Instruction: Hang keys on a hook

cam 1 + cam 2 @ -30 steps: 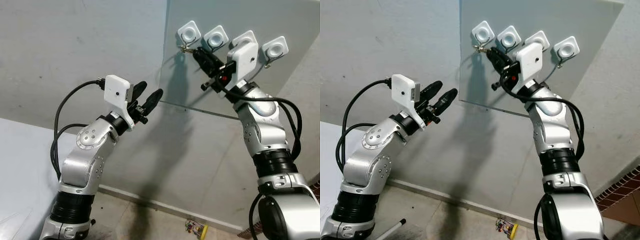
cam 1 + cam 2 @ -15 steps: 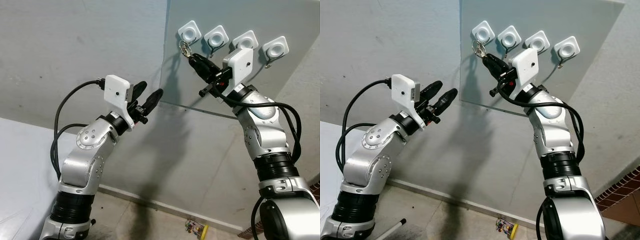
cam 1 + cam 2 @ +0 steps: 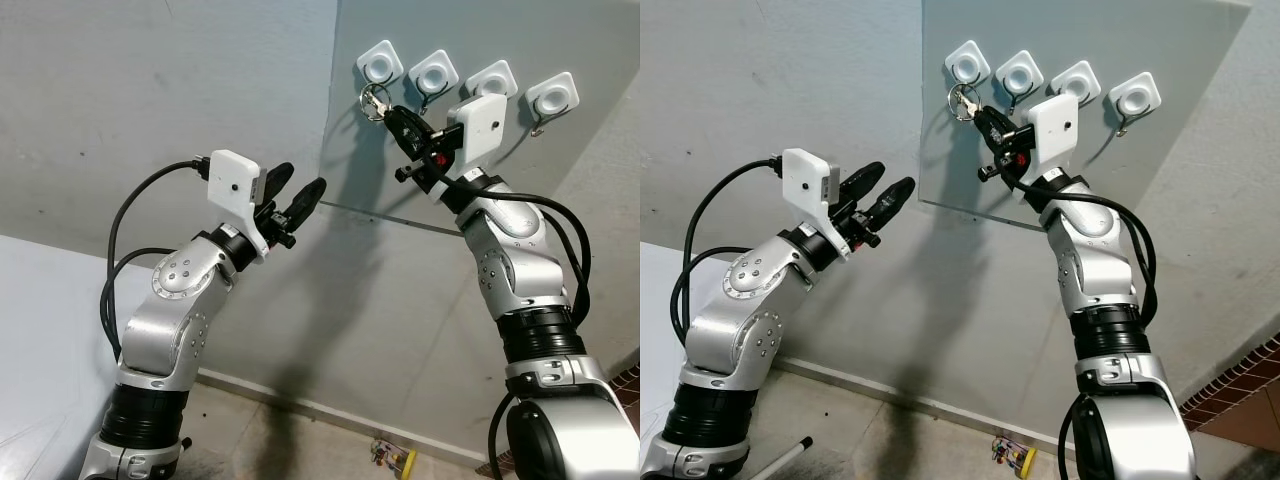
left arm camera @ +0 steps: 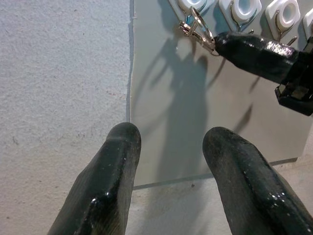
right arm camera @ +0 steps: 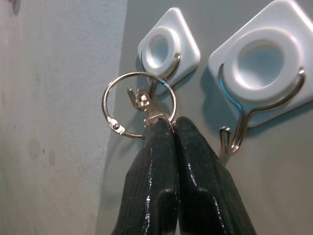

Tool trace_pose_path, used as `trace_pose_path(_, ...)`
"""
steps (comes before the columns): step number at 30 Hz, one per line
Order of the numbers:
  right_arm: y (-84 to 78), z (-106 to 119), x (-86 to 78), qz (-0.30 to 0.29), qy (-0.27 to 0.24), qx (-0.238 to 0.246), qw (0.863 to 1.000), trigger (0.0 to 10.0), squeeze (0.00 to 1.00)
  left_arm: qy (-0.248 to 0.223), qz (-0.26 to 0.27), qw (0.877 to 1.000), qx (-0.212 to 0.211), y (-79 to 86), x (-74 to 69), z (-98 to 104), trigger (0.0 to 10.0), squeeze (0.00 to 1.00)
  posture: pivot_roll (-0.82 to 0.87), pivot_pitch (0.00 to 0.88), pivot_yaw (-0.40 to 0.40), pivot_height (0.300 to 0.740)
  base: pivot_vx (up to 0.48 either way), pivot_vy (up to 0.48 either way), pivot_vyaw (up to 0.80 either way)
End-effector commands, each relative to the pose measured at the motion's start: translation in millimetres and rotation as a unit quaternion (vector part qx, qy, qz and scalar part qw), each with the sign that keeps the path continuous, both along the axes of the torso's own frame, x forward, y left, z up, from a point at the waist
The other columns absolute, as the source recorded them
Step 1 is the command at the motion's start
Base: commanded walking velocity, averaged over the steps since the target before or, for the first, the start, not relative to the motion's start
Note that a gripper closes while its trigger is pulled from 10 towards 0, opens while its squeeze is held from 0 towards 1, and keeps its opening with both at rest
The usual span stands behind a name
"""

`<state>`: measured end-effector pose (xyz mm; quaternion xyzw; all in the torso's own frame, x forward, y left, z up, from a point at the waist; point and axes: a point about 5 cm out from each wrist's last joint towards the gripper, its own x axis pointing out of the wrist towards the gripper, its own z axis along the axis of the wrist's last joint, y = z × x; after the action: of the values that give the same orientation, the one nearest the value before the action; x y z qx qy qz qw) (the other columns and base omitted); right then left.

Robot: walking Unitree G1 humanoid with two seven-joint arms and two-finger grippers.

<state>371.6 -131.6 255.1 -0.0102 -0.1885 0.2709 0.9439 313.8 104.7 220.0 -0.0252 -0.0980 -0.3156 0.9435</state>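
Robot's right gripper (image 5: 166,128) holds a key ring (image 5: 138,111) up to a hook (image 5: 167,53) on a wall panel (image 3: 430,160).

The right jaws are clenched on the ring's small silver clasp, and the ring overlaps the wire of the hook nearest the panel's left edge; whether it is threaded over the wire cannot be told. Four white square hooks sit in a row along the grey panel's top edge. The left gripper (image 3: 297,196) hangs in the air left of the panel, near its lower left corner, its jaws released and holding nothing. A small yellow packet (image 3: 394,457) lies on the floor by the wall; its print is too small to read.
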Motion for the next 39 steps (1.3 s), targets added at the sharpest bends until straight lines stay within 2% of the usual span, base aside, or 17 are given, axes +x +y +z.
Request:
trace_pose_path(1,-5.2,14.6,-1.3,-0.015,-0.019,0.02,1.0,10.0,0.0,-0.002,-0.005,1.0,0.001,-3.1,-2.6,1.7,10.0,0.0,-0.06,0.0,-0.061,0.74,0.0,0.0,0.0)
trace_pose_path(12,-6.0,7.2,-6.9,-0.01,-0.015,-0.008,1.0,10.0,0.0,0.0,-0.001,1.0,-0.001,-1.9,-3.4,1.6,10.0,0.0,-0.06,0.0,-0.06,0.74,0.0,0.0,0.0)
trace_pose_path(19,-4.7,1.5,-13.9,0.004,-0.035,-0.058,0.998,10.0,0.0,0.002,0.001,1.0,-0.001,-1.2,-3.3,1.1,10.0,0.0,-0.06,0.0,-0.06,0.74,0.0,0.0,0.0)
trace_pose_path(34,-9.2,-5.7,-13.8,-0.012,-0.018,-0.078,0.997,10.0,0.0,0.005,0.005,1.0,-0.006,-0.9,-2.7,1.3,10.0,0.0,-0.06,0.0,-0.064,0.74,0.0,0.0,0.0)
trace_pose_path(39,-8.3,-12.3,-14.3,-0.002,0.003,-0.066,0.998,10.0,0.0,0.005,0.007,1.0,-0.006,-0.8,-2.5,1.4,10.0,0.0,-0.06,0.0,-0.065,0.74,0.0,0.0,0.0)
